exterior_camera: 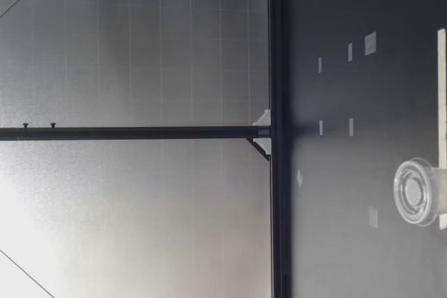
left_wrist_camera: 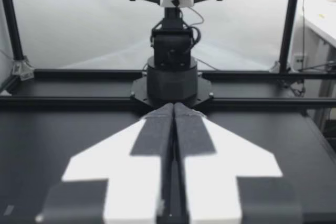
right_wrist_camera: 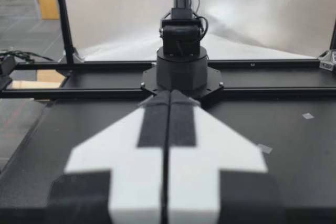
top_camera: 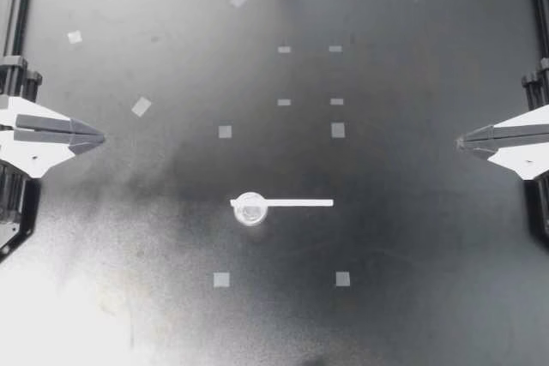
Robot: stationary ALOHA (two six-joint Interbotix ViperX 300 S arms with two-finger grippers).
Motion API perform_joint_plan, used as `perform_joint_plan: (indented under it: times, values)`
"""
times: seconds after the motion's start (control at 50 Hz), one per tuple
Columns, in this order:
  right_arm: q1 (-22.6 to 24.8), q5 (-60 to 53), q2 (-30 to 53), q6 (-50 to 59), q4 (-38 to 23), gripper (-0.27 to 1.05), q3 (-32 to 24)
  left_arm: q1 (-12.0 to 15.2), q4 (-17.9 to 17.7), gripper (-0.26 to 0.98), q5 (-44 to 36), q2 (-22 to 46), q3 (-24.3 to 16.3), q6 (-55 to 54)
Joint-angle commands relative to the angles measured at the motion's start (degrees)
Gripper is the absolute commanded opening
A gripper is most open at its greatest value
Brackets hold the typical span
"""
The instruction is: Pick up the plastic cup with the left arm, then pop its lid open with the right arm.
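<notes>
Left gripper (top_camera: pixel 100 137) at mid-left edge, right gripper (top_camera: pixel 461 139) at mid-right edge; both 2-finger jaws clenched together. Clear cup (top_camera: pixel 250 209) sat just below frame center, touching white strip (top_camera: pixel 300 203), well apart from both.

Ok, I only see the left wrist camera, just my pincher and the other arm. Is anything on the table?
Observer: Yes, the top view shows a small clear round cup near the middle of the table.
Operator: Anything with it?
Observer: A white strip lies flat, running from the cup toward the right gripper.
Operator: Is that pincher grabbing them?
Observer: No, the right gripper is shut, empty, at the table's edge, apart from both.
</notes>
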Motion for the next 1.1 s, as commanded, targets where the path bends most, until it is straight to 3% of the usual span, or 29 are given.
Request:
perform_joint_plan:
  times: [0.0, 0.16, 0.46, 1.08]
  values:
    - [-0.35, -0.18, 0.0, 0.09, 0.0, 0.14, -1.14, -0.62, -0.26, 0.11, -0.53, -0.35, 0.53, 0.18]
    - [-0.44, 0.97, 0.26, 1.23, 0.7, -0.06, -3.52, -0.26, -1.14, -0.01, 0.18, 0.0, -0.09, 0.26]
    - [-0.62, 13.8, 6.94, 3.25, 0.7, -0.06, -11.69, 2.37, -1.41, -0.01, 4.83, 2.55, -2.37, 0.44]
    - [-0.62, 11.25, 31.99, 10.02, 0.7, -0.07, -17.93, 2.29, -1.67, 0.03, 3.96, 16.44, -2.99, -3.43]
